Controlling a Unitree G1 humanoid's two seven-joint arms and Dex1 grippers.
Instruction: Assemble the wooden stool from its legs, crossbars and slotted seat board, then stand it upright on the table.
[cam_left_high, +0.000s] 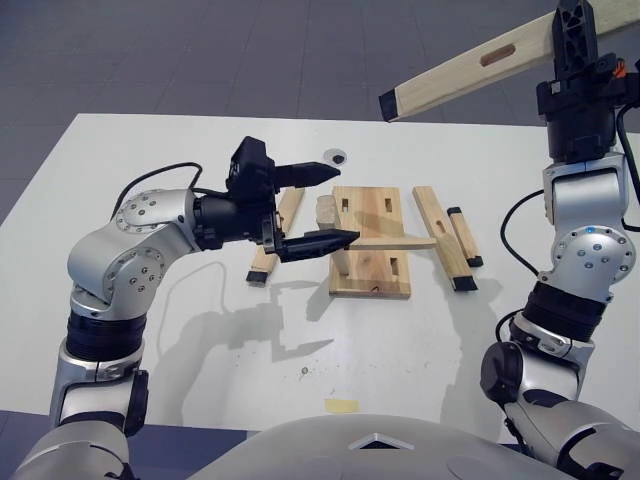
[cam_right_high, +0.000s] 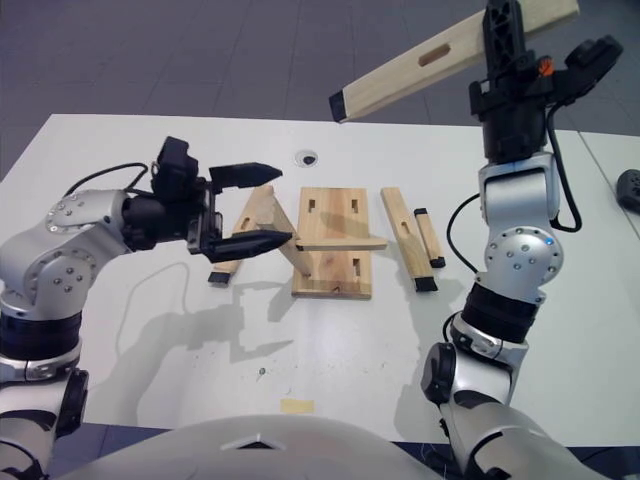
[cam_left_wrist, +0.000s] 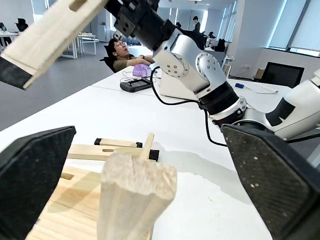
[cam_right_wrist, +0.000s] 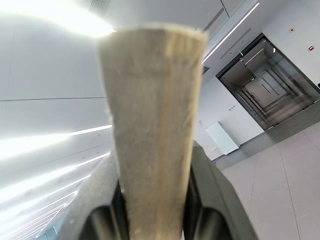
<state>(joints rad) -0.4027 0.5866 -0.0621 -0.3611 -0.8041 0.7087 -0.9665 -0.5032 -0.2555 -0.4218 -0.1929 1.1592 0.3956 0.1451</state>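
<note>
The slotted seat board (cam_left_high: 372, 265) lies flat at the table's middle. A short leg (cam_left_high: 325, 210) rises tilted from it, and a thin crossbar (cam_left_high: 395, 243) juts out from that leg above the board. My left gripper (cam_left_high: 340, 205) is open, its fingers on either side of that leg's top (cam_left_wrist: 137, 195) without touching it. My right gripper (cam_left_high: 572, 40) is raised high at the right, shut on a long leg (cam_left_high: 470, 72) with a slot and a black foot cap; the leg's end (cam_right_wrist: 152, 125) faces the right wrist camera. Another leg (cam_left_high: 270, 250) lies left of the board.
Right of the board lie a loose leg (cam_left_high: 440, 238) and a short bar with black ends (cam_left_high: 463, 237). A round cable hole (cam_left_high: 336, 156) sits behind the board. A strip of yellow tape (cam_left_high: 341, 406) is near the front edge.
</note>
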